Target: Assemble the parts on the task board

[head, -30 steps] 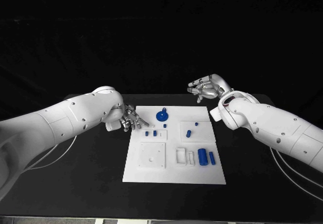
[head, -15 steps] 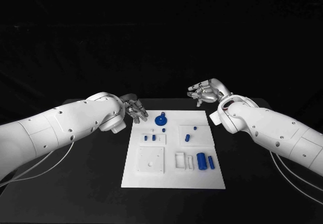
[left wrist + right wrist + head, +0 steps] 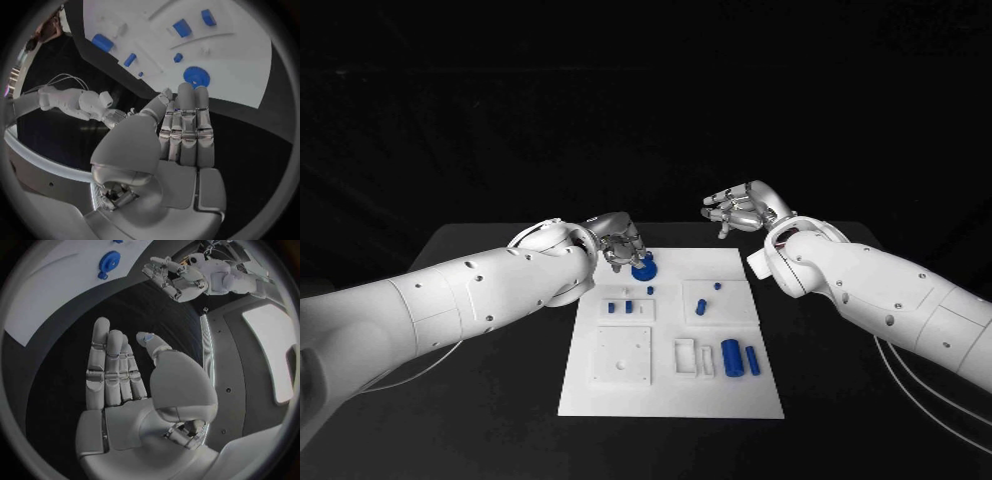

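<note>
Left hand (image 3: 617,240): empty, fingers straight and side by side, above the board's far edge, just beside the blue gear (image 3: 645,267).
Right hand (image 3: 740,208): empty, fingers loosely apart, raised beyond the board's far right corner.
Board (image 3: 668,390): white, mid-table, carrying the small blue pieces; two blue cylinders (image 3: 740,357) near its right edge.

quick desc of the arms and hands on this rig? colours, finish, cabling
Both arms are glossy white shells, rounded, with small dark screw holes along them. The left arm and right arm each end in a silver metallic hand: left hand, right hand. Fingers are segmented, in brushed grey metal. Thin pale cables loop under the right arm.
</note>
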Controlling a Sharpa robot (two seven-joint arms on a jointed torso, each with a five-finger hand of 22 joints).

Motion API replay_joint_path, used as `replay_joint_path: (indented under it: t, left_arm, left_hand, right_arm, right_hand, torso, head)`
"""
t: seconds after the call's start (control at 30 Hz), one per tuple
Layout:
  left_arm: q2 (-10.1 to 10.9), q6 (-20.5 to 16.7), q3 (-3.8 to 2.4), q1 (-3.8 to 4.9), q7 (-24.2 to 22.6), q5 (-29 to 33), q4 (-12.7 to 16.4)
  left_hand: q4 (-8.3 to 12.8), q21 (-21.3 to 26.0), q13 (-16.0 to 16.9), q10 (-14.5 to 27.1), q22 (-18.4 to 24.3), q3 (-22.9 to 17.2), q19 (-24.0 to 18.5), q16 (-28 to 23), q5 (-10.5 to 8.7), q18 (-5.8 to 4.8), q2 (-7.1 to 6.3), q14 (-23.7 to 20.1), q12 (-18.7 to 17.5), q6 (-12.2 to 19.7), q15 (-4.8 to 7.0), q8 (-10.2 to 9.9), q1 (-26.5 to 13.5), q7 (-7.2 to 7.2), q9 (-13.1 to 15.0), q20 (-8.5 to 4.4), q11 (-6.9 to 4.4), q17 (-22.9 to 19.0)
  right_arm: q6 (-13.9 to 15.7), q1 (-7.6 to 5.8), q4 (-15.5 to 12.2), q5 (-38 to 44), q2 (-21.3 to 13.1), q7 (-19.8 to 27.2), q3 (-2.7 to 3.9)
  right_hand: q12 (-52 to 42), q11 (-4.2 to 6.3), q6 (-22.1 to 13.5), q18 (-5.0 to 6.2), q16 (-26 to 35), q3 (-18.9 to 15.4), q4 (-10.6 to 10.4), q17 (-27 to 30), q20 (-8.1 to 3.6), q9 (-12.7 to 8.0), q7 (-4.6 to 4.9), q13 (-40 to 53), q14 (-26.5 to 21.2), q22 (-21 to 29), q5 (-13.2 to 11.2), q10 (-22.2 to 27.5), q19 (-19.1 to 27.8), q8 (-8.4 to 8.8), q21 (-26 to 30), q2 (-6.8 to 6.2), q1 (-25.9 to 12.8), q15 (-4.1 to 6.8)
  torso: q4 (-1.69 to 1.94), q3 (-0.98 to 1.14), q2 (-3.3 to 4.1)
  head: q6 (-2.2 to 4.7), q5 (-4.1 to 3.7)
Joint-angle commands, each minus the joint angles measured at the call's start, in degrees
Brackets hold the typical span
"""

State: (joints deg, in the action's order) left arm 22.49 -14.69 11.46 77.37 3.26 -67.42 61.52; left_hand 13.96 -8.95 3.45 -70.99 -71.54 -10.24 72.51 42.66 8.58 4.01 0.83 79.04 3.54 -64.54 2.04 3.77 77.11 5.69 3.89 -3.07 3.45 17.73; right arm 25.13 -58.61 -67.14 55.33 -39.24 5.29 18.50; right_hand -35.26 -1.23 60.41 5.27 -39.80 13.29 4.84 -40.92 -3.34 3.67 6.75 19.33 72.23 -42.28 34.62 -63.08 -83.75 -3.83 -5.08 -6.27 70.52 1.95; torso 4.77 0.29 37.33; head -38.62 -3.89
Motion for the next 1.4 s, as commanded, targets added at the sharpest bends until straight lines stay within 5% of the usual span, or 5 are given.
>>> replay_joint_path:
  t: [0.03,0.6,0.87,1.4]
  left_arm:
    - [-1.0,-1.2,0.11,-0.5,-5.2,-6.6,-1.2]
    - [-4.3,1.9,0.72,-3.14,-9.2,-10.5,-5.7]
    - [-4.9,4.0,1.49,-3.57,-8.4,-12.0,-6.9]
    - [-5.2,3.9,1.68,-4.1,-7.7,-12.5,-9.0]
  left_hand:
    - [0.2,-0.4,-0.1,0.7,-0.6,-0.8,0.6,0.8,0.42,1.13,-0.62,0.0,-0.2,0.1,-0.05,-0.2,0.2,-0.07,-0.1,-0.01,0.08,0.5]
    - [0.4,-3.4,-0.1,2.8,-4.6,-4.3,0.2,8.2,0.54,1.38,-2.55,-1.4,-0.2,0.9,-0.12,-0.2,-0.7,-0.04,-0.1,0.09,0.53,2.3]
    - [-0.2,-3.9,-0.1,5.8,-4.4,-3.2,0.3,9.7,-0.04,1.24,-3.73,-1.4,-0.2,2.6,0.02,-0.2,-0.7,-0.07,-0.2,0.07,0.99,2.2]
    - [-1.1,-5.0,-0.1,7.7,-4.5,-2.5,0.7,11.9,0.42,1.45,-3.85,-1.4,-0.2,3.4,-0.15,-0.2,0.3,-0.14,-0.2,0.13,1.38,1.9]
  right_arm:
    - [0.3,0.03,-0.2,-0.6,0.2,1.1,0.02]
    - [0.0,0.03,-1.1,-0.6,0.6,1.1,0.02]
    - [0.1,0.03,-1.4,-0.6,0.5,1.1,0.02]
    - [0.1,0.02,-1.8,-0.6,0.3,1.1,0.02]
  right_hand:
    - [-0.3,-0.11,-0.4,0.86,0.2,0.1,0.3,0.1,0.26,-0.1,0.13,-0.1,-0.5,0.2,0.4,0.0,-0.8,0.27,0.1,-0.22,-0.1,-0.03]
    - [-0.8,-0.1,-0.4,0.83,-0.1,0.0,0.6,0.7,0.24,-0.1,0.12,-1.0,-0.6,1.2,0.5,0.1,-1.1,0.27,0.3,-0.08,-0.2,-0.01]
    - [-0.9,-0.1,-0.4,0.83,-0.2,0.0,0.6,0.8,0.23,-0.1,0.13,-1.1,-0.6,1.2,0.6,0.1,-1.1,0.27,0.2,-0.11,-0.2,-0.01]
    - [-0.9,-0.1,-0.5,0.83,-0.2,0.1,0.6,0.8,0.23,-0.1,0.14,-1.1,-0.7,1.3,0.7,0.1,-1.1,0.28,0.2,-0.13,-0.1,-0.01]
  torso:
    - [-0.05,0.14,0.15]
    - [-1.16,0.36,0.94]
    - [-1.2,0.38,1.09]
    - [-1.17,0.33,1.01]
  head:
    - [0.17,0.07]
    - [0.76,0.58]
    - [0.73,0.63]
    - [0.26,0.19]
